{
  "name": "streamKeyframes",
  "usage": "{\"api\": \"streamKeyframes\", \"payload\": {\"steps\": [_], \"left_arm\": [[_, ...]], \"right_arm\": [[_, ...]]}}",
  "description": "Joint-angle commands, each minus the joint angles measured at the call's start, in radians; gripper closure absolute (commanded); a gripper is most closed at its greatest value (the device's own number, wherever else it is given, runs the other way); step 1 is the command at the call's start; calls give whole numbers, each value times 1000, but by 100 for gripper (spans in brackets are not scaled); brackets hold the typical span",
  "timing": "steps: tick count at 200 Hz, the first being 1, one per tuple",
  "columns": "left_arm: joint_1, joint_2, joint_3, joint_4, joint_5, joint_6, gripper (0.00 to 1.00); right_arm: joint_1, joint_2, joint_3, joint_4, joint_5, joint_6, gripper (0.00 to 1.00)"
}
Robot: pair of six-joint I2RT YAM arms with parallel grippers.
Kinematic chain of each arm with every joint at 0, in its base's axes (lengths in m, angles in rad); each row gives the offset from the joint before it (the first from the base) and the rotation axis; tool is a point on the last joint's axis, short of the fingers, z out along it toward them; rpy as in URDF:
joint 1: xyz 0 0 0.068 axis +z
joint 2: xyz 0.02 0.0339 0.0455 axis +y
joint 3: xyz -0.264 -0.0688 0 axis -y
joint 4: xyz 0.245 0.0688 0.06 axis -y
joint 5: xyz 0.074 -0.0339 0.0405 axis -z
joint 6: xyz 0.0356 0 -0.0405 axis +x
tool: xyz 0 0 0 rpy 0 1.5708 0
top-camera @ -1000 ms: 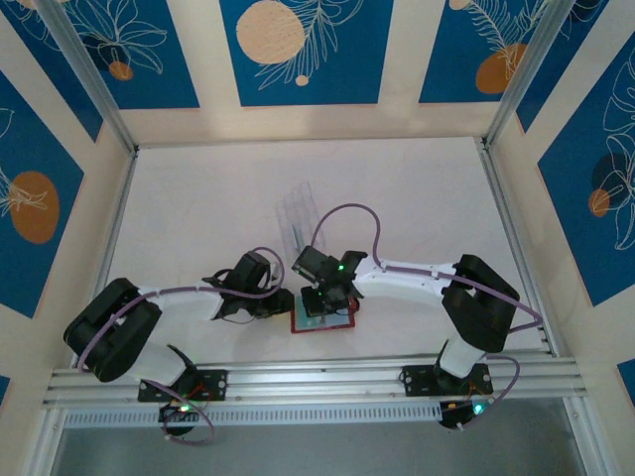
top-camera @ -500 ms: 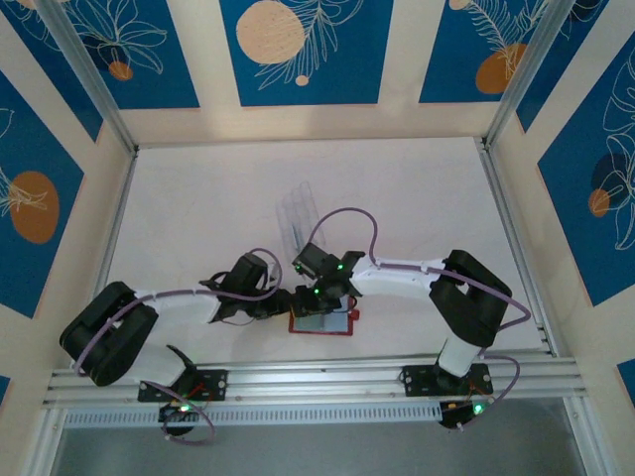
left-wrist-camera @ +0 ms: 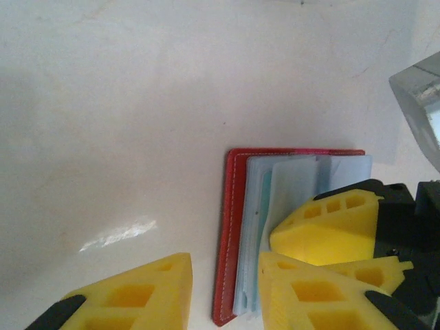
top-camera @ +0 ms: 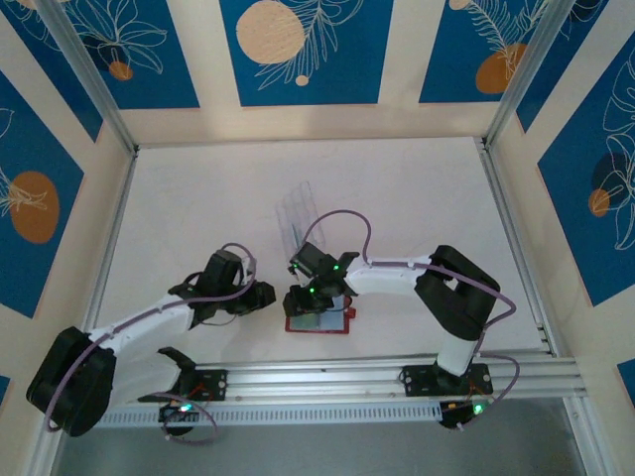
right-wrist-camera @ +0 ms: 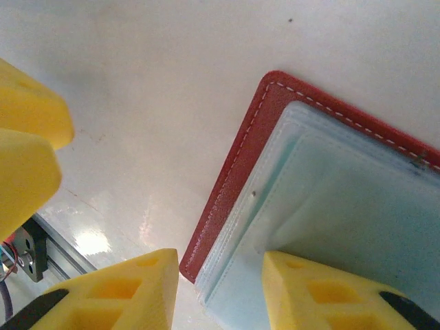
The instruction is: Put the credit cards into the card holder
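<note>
White desk [top-camera: 417, 218]: right pincer [right-wrist-camera: 220, 265], part-open and empty, straddles the card holder [right-wrist-camera: 227, 185] corner, likely steadying it; left pincer [left-wrist-camera: 223, 265] parted, empty, alongside.

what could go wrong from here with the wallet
The left gripper and right gripper crowd the same edge of the red wallet; they may collide. Both stand open, so nothing pins the wallet and a nudge could slide it. One right finger hangs over the clear sleeves and may snag them.
</note>
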Motion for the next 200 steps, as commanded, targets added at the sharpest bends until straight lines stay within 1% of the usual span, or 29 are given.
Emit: {"api": "streamKeyframes", "payload": {"steps": [1, 27, 47, 72, 97, 126, 136, 150, 172, 200], "left_arm": [[16, -7, 31, -85, -9, 50, 69], [17, 7, 56, -93, -2, 86, 68], [17, 30, 79, -88, 9, 113, 67], [16, 82, 113, -68, 32, 135, 67], [15, 120, 127, -31, 53, 136, 67], [15, 171, 141, 18, 78, 134, 67], [15, 186, 143, 32, 84, 130, 67], [15, 208, 152, 49, 88, 124, 67], [14, 229, 163, 74, 99, 111, 67], [14, 227, 167, 74, 92, 106, 67]], "right_arm": [[-2, -5, -8, -35, 20, -60, 59], [-7, -83, 38, -118, 75, -126, 54], [-27, -105, 99, -196, 100, -182, 48], [-73, -101, 172, -268, 142, -225, 44], [-135, -83, 255, -323, 174, -253, 43], [-206, -41, 376, -376, 206, -283, 32], [-227, -15, 427, -394, 218, -293, 29], [-248, 29, 506, -430, 256, -311, 29], [-276, 106, 627, -477, 271, -343, 31], [-315, 222, 768, -553, 275, -375, 41]]}}
